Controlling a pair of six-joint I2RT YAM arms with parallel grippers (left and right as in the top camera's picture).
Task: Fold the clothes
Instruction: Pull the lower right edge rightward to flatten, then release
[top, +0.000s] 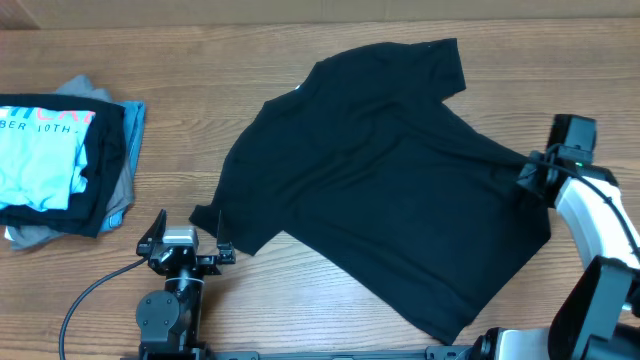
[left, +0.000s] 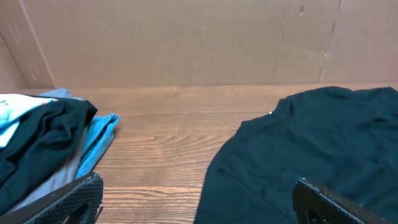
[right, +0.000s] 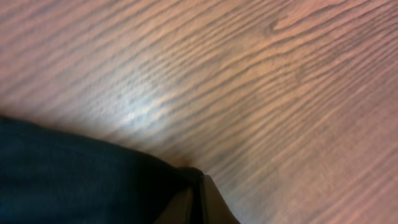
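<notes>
The right gripper (top: 528, 177) is seen with its jaws pressed together on the right-hand edge of the black T-shirt (top: 390, 190). In the right wrist view a fold of the dark cloth is pinched at the fingertips (right: 198, 198), just above the wooden table (right: 261, 81). The left gripper (top: 190, 235) is held wide apart and grips nothing. The shirt's left sleeve (top: 215, 222) lies just beside its right finger. From there the shirt is spread flat and slightly askew across the middle of the table, collar away from the arms. A stack of folded garments (top: 95, 190), topped by a light blue T-shirt (top: 40, 150), is found well apart at the left edge.
</notes>
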